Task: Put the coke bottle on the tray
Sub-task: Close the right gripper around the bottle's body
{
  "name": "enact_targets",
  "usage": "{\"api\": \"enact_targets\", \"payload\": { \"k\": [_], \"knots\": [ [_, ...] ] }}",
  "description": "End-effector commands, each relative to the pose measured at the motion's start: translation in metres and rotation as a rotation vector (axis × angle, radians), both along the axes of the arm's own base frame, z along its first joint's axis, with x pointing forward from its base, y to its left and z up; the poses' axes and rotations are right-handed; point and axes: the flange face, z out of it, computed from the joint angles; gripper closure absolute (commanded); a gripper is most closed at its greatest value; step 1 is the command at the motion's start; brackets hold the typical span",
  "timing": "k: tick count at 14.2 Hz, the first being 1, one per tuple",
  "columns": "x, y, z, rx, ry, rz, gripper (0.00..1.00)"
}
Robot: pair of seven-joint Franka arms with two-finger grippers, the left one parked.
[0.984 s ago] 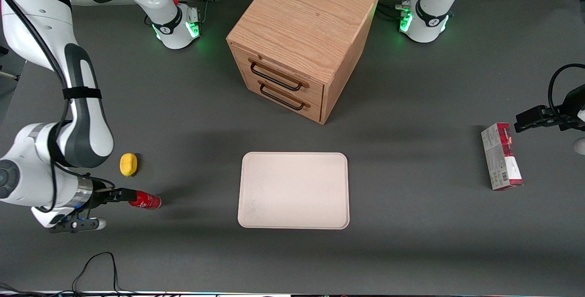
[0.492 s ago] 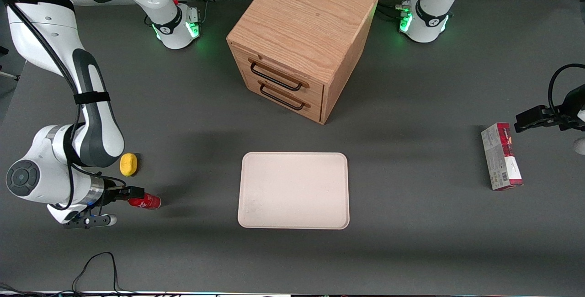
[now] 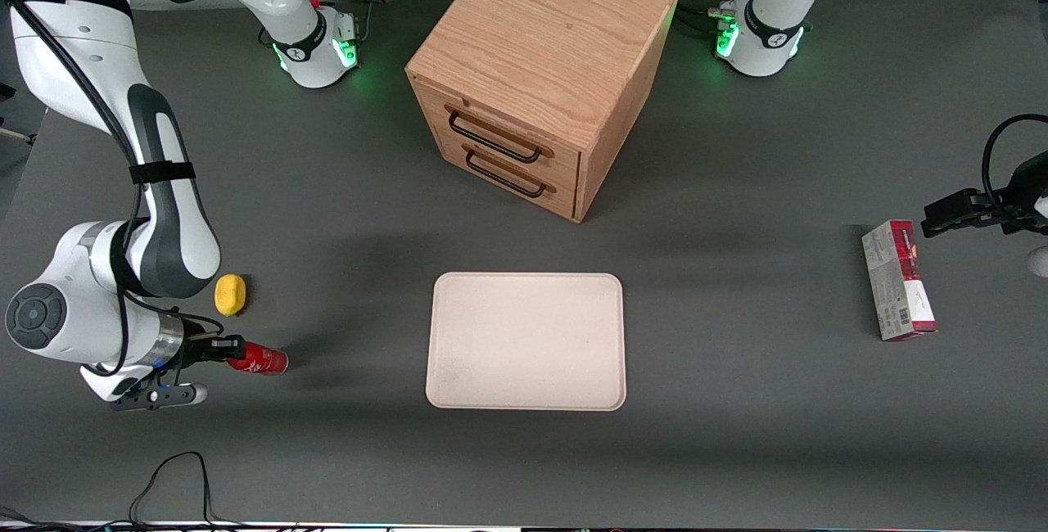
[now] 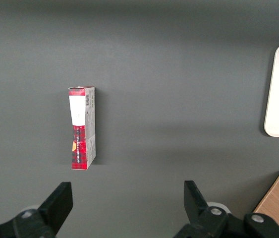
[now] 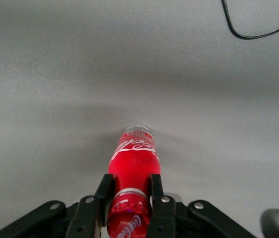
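- The dark grey surface (image 3: 737, 401) carries everything in the scene, with a wooden two-drawer box (image 3: 536, 74) standing farther from the front camera than the rest.
- The large flat cream tray with rounded corners and a low rim (image 3: 526, 341) sits bare at mid-surface, well apart from the bottle.
- A red-and-grey rectangular carton (image 3: 897, 280) lies toward the parked arm's end.
- The right arm's tool (image 3: 228, 349) is low at the working arm's end, its two fingers (image 5: 160, 198) closed against the bottle's neck just below the cap, one on each side.
- The small red coke bottle with white lettering (image 3: 259, 360) stands upright on the surface, long axis running straight out from the tool, base leading.
- A small yellow lemon-like object (image 3: 230, 295) rests near the bottle, slightly farther from the front camera.
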Motion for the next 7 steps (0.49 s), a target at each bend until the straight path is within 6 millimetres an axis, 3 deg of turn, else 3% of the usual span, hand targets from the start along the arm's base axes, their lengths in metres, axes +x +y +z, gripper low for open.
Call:
{"api": "enact_targets", "payload": {
  "k": [1, 2, 4, 7],
  "knots": [
    [-0.004, 0.000, 0.009, 0.016, -0.011, 0.023, 0.81],
    [-0.004, 0.000, 0.013, 0.016, -0.017, 0.023, 0.83],
    [0.000, 0.003, 0.039, 0.016, -0.045, 0.027, 0.85],
    [-0.001, 0.003, 0.112, 0.018, -0.005, 0.032, 0.86]
  ]
}}
